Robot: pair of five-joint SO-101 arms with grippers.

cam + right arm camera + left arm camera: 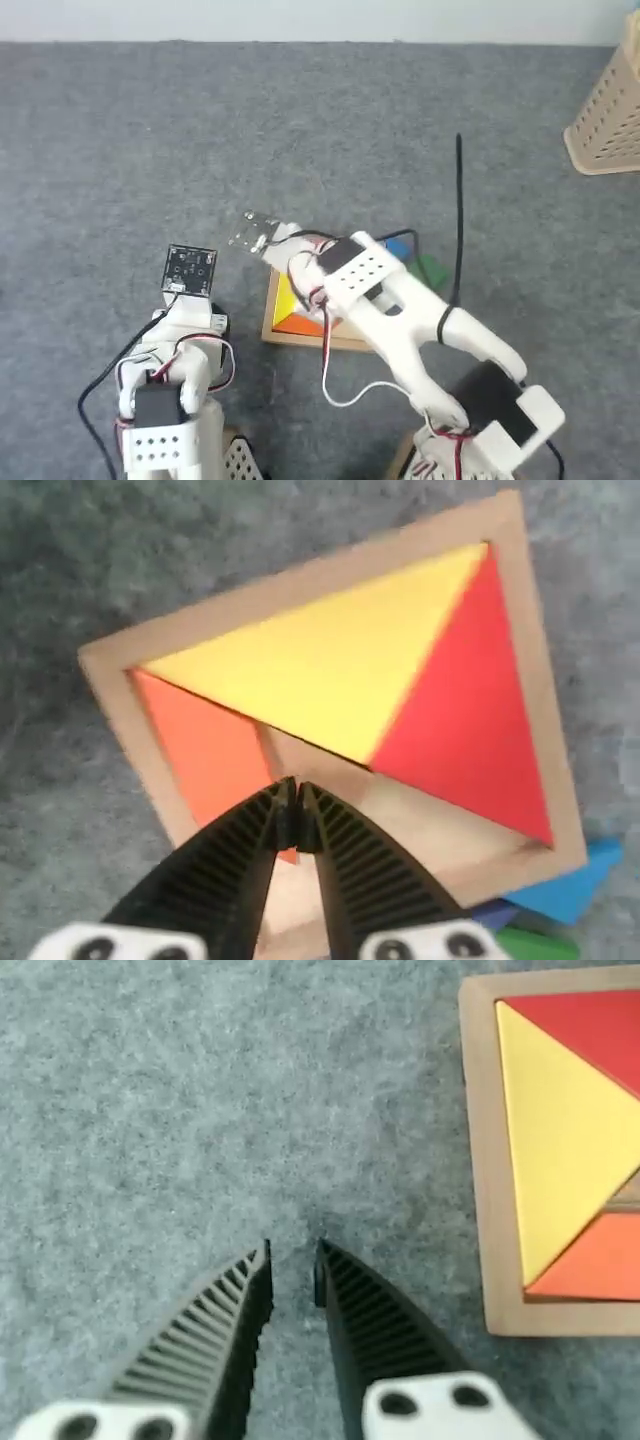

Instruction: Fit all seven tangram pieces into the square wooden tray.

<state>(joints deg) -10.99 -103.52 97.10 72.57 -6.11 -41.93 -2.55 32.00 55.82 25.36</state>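
Tray lies just beside your left gripper, slightly parted and empty. Your right gripper, clenched on nothing, hovers over the tray's bare wood beside the seated orange piece, yellow triangle and red triangle. Probably next: open up and fetch the blue piece or green piece lying beyond the tray.

I record: tray rim bare pale wood, matt. Both yellow triangle and red triangle smooth, even colour, faint sheen. Grey table covering felt-like, rough nap. On left gripper, fingers black ribbed plastic, matt.
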